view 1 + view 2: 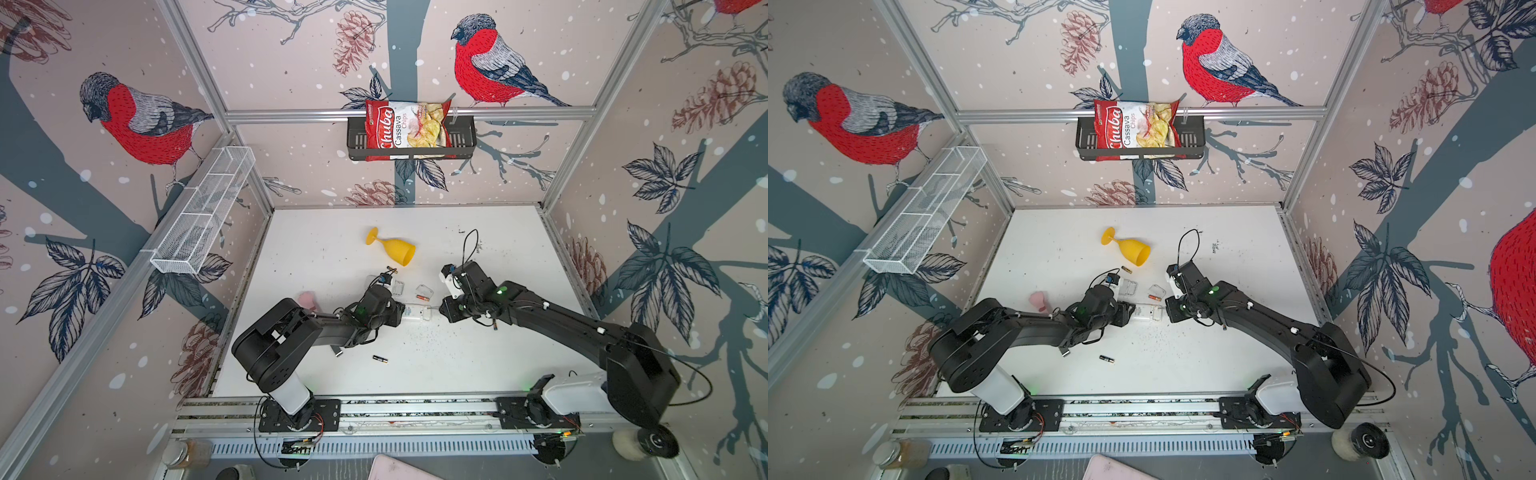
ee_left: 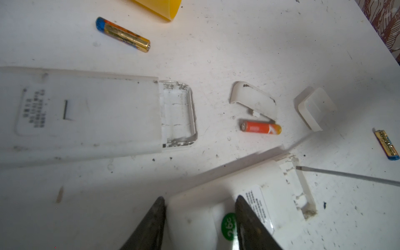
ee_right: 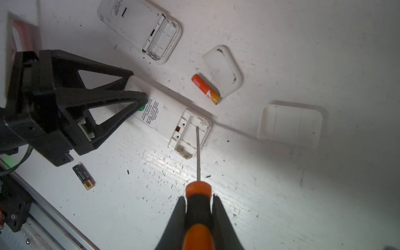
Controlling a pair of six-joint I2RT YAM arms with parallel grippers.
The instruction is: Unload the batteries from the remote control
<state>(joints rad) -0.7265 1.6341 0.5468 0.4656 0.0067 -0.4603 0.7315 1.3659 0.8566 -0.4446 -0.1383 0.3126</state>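
Clamping the remote control [image 2: 249, 179], the left gripper [image 2: 200, 198] stands half-open; the right gripper [image 3: 199, 197] pinches the screwdriver [image 3: 198, 188].

The chip bag [image 1: 405, 129], far beyond the left end effector [image 2: 199, 198], reads "Chuba Cassava Chips". Beside its fingertip, a green sticker [image 2: 228, 226] on the remote [image 2: 249, 177] reads roughly "26c".

Remote [image 3: 166, 109] matt plastic; table [image 3: 281, 194] scuffed; screwdriver [image 3: 198, 190] metal shaft, plastic handle
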